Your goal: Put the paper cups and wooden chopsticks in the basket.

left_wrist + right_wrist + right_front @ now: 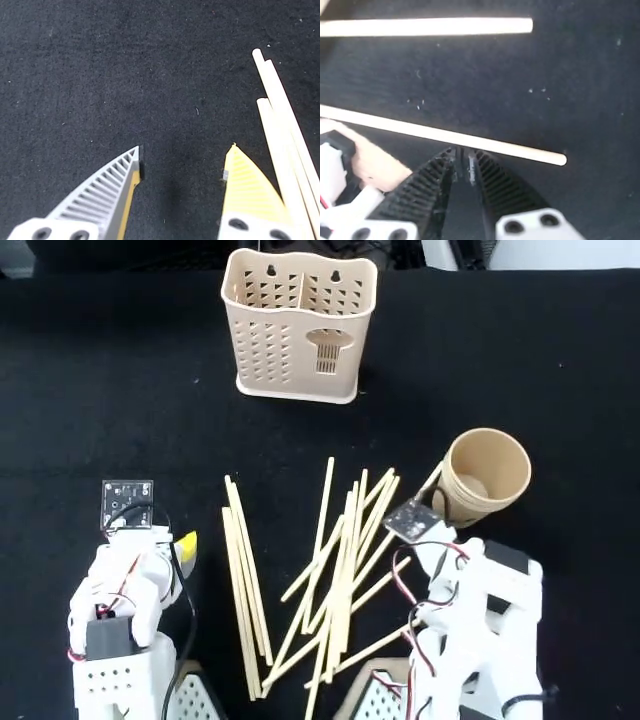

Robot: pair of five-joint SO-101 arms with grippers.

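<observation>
The left gripper is spread wide over the bare black cloth and holds nothing. A bundle of wooden chopsticks lies just beside its yellow finger, so the opening probably stands ready to straddle one.

The right gripper has its jaws pressed together on nothing, with the tips just short of a single chopstick.

The nested paper cups sit just beyond the right arm. The basket stands upright, well apart, with neither cups nor chopsticks in it.
</observation>
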